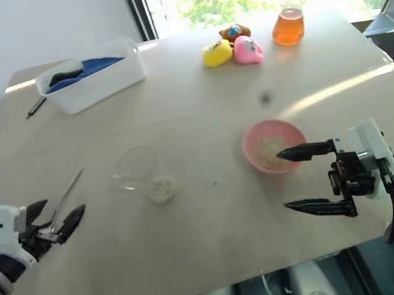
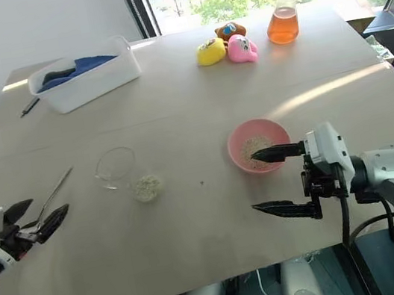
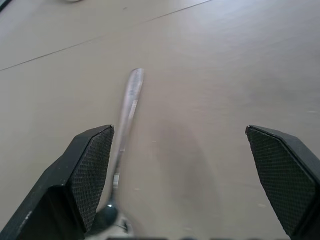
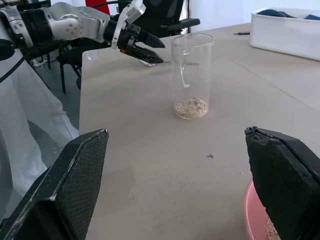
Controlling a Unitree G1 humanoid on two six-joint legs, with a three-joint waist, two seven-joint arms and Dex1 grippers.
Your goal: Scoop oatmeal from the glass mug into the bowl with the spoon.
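Observation:
The clear glass mug (image 1: 138,168) stands upright left of the table's middle, with a little pale oatmeal (image 4: 191,107) at its bottom. To its right sits the pink bowl (image 1: 274,147), holding some oatmeal (image 1: 269,150) too. The silver spoon (image 1: 69,194) lies flat on the table left of the mug. My left gripper (image 1: 60,213) is open at the spoon's near end, and the spoon (image 3: 131,97) lies on the table close beside one finger (image 3: 92,170), not gripped. My right gripper (image 1: 284,180) is open and empty, pointing left, its upper finger (image 1: 303,151) over the bowl's near rim.
A white tub (image 1: 95,80) with blue cloth stands at the back left, with a dark pen (image 1: 35,107) beside it. Small toys (image 1: 232,49) and a flask of orange liquid (image 1: 288,22) stand at the back right. The table's front edge (image 1: 206,291) runs a little below the right gripper but well below the left one.

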